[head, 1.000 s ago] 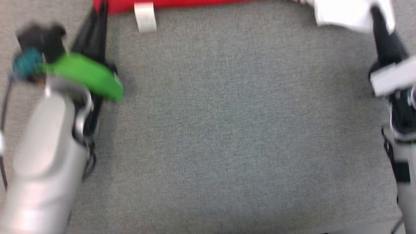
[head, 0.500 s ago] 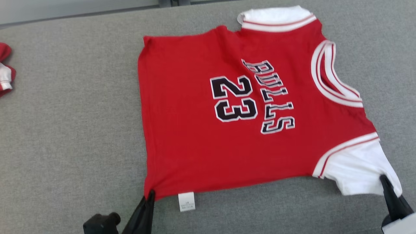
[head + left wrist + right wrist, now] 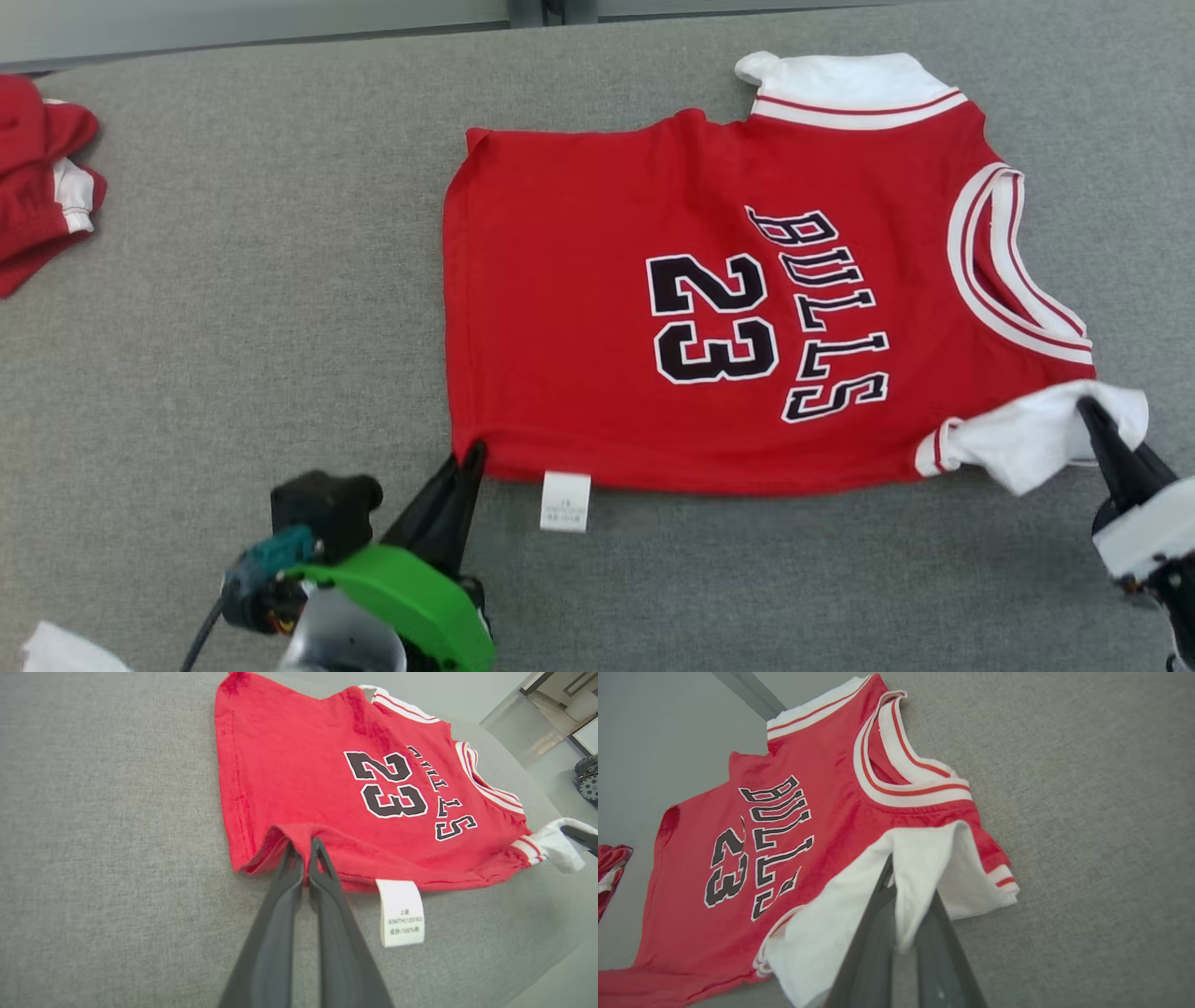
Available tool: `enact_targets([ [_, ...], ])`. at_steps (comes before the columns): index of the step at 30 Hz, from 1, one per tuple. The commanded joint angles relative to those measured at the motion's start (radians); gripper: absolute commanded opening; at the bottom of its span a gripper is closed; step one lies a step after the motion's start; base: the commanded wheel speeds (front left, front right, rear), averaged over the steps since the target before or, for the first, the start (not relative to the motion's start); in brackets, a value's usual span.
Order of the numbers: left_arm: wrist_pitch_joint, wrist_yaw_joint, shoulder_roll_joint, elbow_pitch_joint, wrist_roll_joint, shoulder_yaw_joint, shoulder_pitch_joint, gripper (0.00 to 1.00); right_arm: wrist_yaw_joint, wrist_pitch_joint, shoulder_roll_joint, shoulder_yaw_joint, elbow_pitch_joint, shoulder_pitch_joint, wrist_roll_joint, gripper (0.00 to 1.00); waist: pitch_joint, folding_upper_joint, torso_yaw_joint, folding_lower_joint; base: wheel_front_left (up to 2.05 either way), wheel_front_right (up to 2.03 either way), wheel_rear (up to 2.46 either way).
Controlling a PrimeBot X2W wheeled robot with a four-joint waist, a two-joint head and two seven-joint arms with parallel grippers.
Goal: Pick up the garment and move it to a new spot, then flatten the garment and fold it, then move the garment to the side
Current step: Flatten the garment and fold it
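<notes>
The garment [image 3: 597, 317] is a red jersey with "BULLS 23" in black and white sleeves, spread front up on the grey table [image 3: 233, 327]. My left gripper [image 3: 474, 455] is shut on the near left corner of its hem, and the left wrist view shows the red cloth [image 3: 299, 774] pinched and slightly lifted between the fingers of that gripper [image 3: 303, 847]. My right gripper [image 3: 1088, 411] is shut on the near white sleeve [image 3: 1027, 434]. The right wrist view has the sleeve [image 3: 924, 858] tented over the right gripper [image 3: 903, 882]. A white label [image 3: 566, 501] hangs from the near hem.
A second red and white piece of clothing [image 3: 37, 187] lies bunched at the table's far left. The table's far edge [image 3: 280, 33] runs along the top of the head view. Bare grey surface lies left of and in front of the jersey.
The head camera has swung up from the near table to the whole jersey. Since half a second ago the near white sleeve has gone from spread flat to bunched up at the right gripper.
</notes>
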Motion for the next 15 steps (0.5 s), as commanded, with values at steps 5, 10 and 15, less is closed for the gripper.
enact_targets([
  [5,0.099,-0.014,0.022,0.061,0.037,-0.001,-0.177,0.00,0.000,0.093,-0.050,0.030,0.063,-0.185,-0.055,0.00,0.033,0.0000,0.011,0.0001,0.00,0.00,0.00],
  [10,0.172,-0.042,0.006,0.163,0.026,-0.023,-0.287,0.00,0.000,0.129,-0.076,0.053,0.130,-0.301,-0.097,0.00,0.048,0.0000,0.021,0.0001,0.00,0.00,0.00],
  [15,0.129,-0.039,-0.042,0.248,0.011,-0.008,-0.333,1.00,0.000,0.101,-0.074,0.068,0.151,-0.339,-0.143,1.00,0.059,0.0000,0.014,0.0001,0.00,0.00,0.00],
])
